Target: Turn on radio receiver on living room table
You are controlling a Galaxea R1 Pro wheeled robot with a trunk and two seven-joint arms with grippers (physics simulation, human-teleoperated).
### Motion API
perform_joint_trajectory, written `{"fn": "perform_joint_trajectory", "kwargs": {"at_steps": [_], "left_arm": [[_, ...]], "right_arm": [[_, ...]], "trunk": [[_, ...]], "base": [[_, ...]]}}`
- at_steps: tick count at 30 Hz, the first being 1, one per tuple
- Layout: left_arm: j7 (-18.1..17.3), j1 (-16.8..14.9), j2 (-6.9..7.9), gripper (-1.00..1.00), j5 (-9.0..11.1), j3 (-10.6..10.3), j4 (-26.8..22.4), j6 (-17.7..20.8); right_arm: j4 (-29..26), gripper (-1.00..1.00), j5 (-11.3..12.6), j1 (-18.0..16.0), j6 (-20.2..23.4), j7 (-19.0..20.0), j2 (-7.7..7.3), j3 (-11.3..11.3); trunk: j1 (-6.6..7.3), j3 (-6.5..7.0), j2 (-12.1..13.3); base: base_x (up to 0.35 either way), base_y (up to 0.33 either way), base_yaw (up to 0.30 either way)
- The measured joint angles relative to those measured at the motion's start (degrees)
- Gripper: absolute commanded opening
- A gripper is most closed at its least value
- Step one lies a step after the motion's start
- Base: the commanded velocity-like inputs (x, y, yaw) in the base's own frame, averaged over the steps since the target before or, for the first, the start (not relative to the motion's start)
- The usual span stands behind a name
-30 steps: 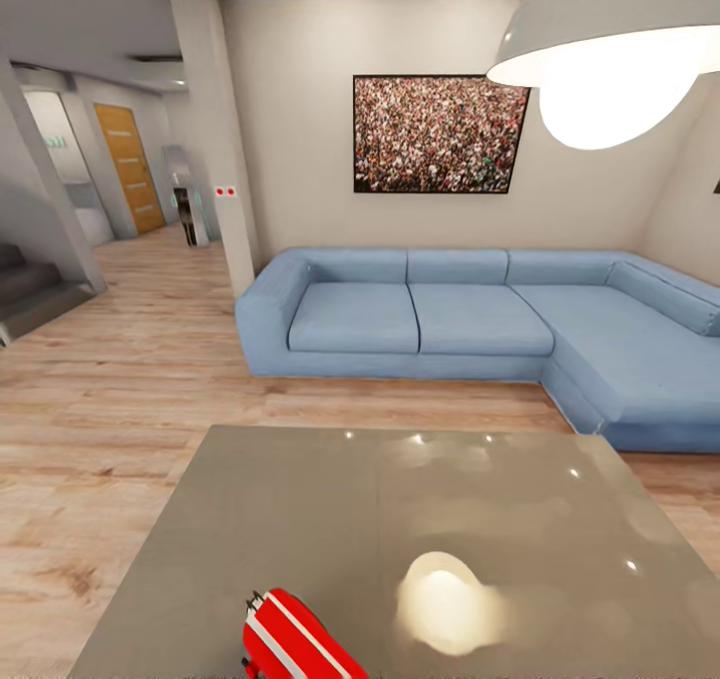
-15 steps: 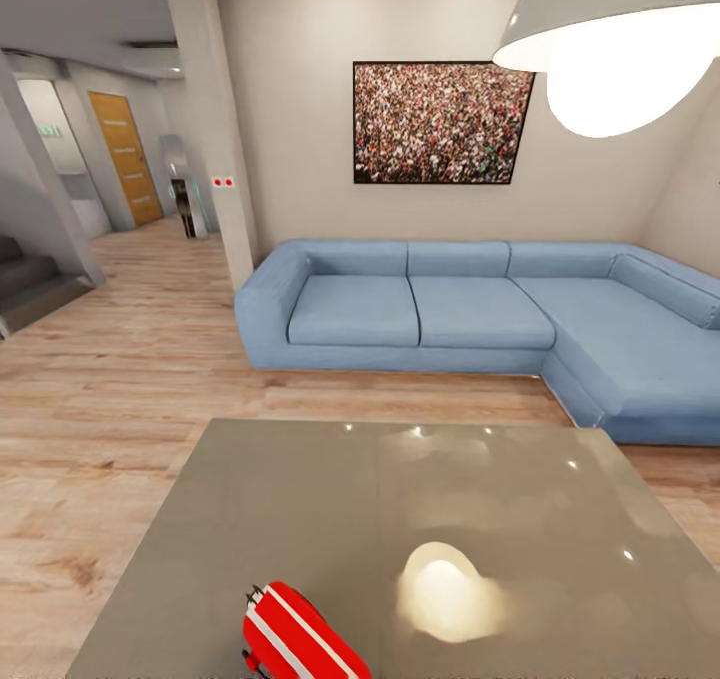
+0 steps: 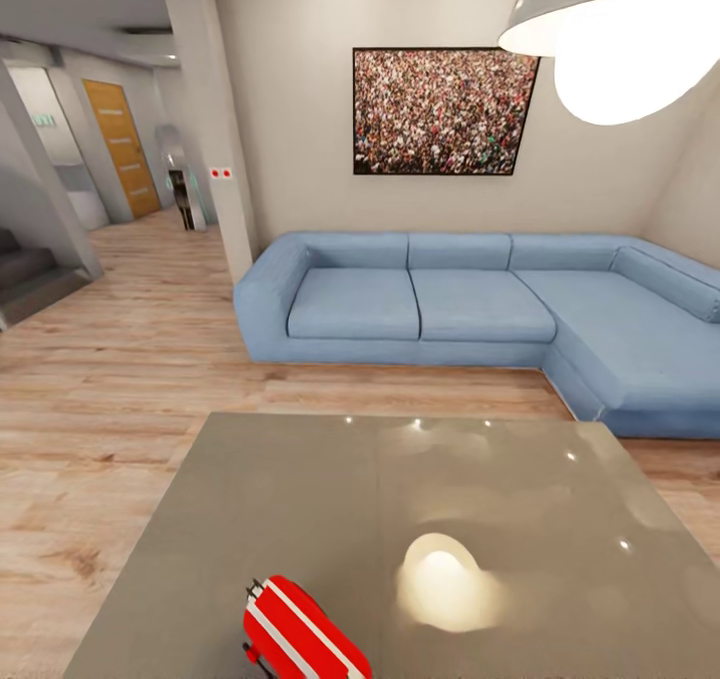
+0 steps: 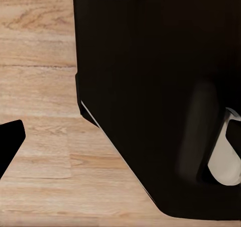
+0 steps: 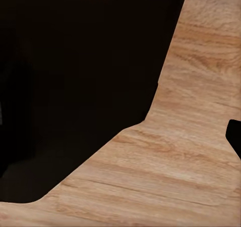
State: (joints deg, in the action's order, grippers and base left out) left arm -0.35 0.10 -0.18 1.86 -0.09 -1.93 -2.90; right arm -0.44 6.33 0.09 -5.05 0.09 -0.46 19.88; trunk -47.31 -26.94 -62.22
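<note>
On the table's (image 3: 300,499) near edge – red radio (image 3: 300,634), blue sofa (image 3: 480,304) beyond, hands' state untellable.

Setting: the living room of a home. Indicators in the head view: a blue fabric corner sofa (image 3: 480,309) against a pale wall; a black-framed picture of a dense crowd (image 3: 440,111) hung above it; light wood plank flooring (image 3: 110,389); a large low rectangular table with a glossy grey-taupe top (image 3: 300,499) in the foreground; a white dome pendant lamp (image 3: 620,29) overhead. At left, a hallway with an orange wooden door (image 3: 122,147) and grey stair steps (image 3: 30,279).
</note>
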Motion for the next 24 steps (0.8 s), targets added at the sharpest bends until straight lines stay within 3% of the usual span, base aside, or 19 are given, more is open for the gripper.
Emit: {"fn": "perform_joint_trajectory", "kwargs": {"at_steps": [24], "left_arm": [[0.0,0.0,0.00,1.00,0.0,0.0,0.0,0.0]], "right_arm": [[0.0,1.00,0.0,0.0,0.0,0.0,-0.01,0.1]], "trunk": [[0.00,-0.18,0.0]], "base": [[0.000,0.000,0.000]]}}
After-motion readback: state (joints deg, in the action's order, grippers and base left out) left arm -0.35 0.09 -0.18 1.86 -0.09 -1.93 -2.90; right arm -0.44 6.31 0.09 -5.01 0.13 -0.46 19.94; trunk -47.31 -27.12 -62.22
